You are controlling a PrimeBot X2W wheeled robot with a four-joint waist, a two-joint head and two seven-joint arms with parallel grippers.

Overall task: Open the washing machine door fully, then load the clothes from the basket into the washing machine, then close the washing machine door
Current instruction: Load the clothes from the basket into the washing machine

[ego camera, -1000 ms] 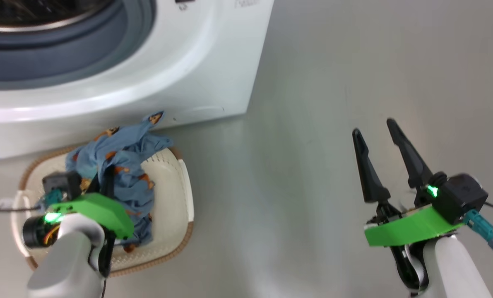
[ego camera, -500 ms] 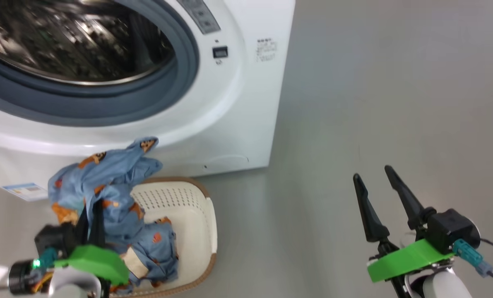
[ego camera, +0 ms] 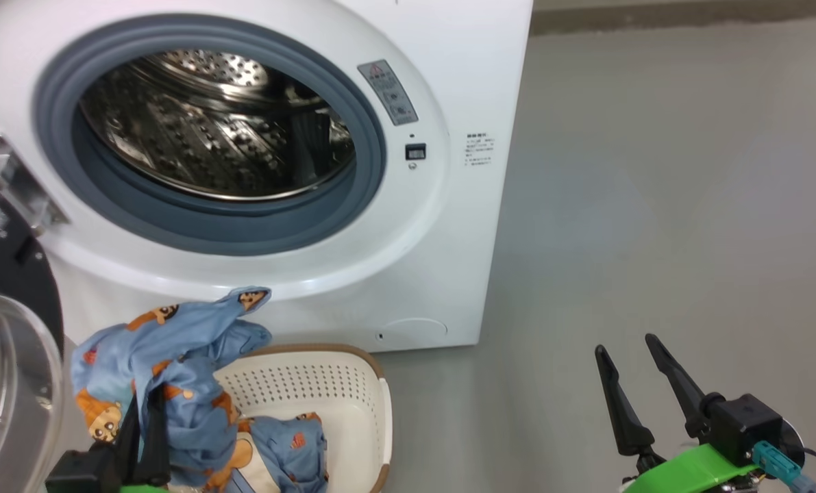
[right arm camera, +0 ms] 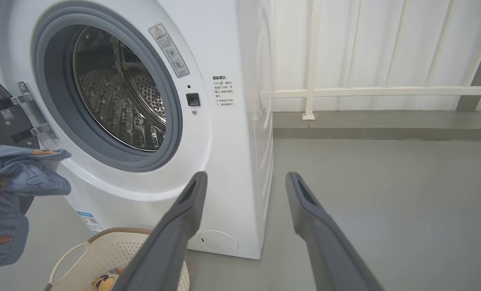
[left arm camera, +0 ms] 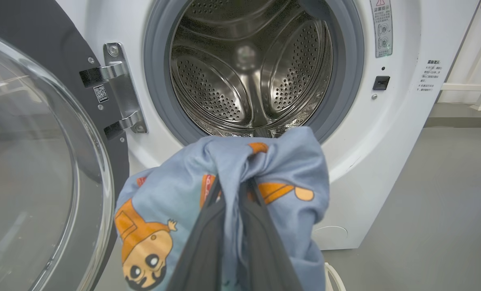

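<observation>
While the clothes [ego camera: 175, 342] hang bunched above the basket [ego camera: 332, 390], my L gripper [left arm camera: 234, 184] is clamped on a fold of the blue bear-print fabric, fingers nearly together w/ cloth pinched between. Lower end of the garment trails down into the basket, which sits on the floor [ego camera: 654, 171] just in front of the washing machine [ego camera: 462, 82]. Washing machine door [left arm camera: 30, 161] is swung open at left, steel drum [left arm camera: 244, 72] exposed. R gripper [ego camera: 625, 344] hovers over the floor, well apart to the right, jaws spread wide, holding nothing.
</observation>
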